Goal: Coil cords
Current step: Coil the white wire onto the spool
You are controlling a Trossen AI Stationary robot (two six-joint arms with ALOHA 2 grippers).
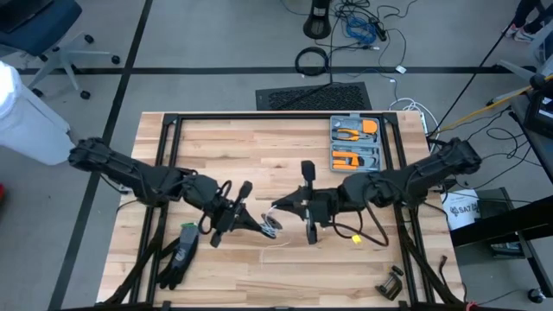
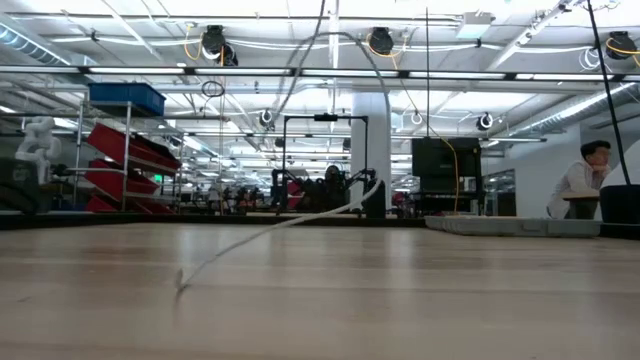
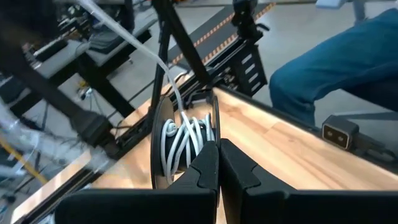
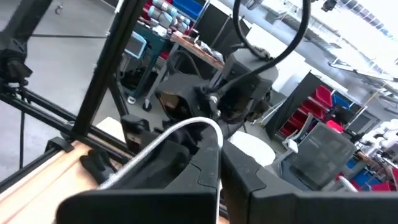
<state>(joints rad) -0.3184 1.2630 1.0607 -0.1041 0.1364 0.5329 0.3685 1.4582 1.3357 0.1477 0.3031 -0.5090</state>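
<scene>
White cord [image 3: 183,137], wound on a dark spool [image 3: 163,146], sits clamped in the left gripper [image 1: 257,224]. Just opposite, the right gripper [image 1: 278,206] pinches the cord's free strand, fingers together.

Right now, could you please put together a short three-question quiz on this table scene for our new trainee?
1. True or false: the left gripper is shut at a spool wound with white cord.
2. What does the right gripper pinch: A) white cord, B) the black glove, C) pliers?
3. Fill in: the open tool case holds tools with ____ handles.

Key: 1 true. 2 A. 3 orange.
</scene>
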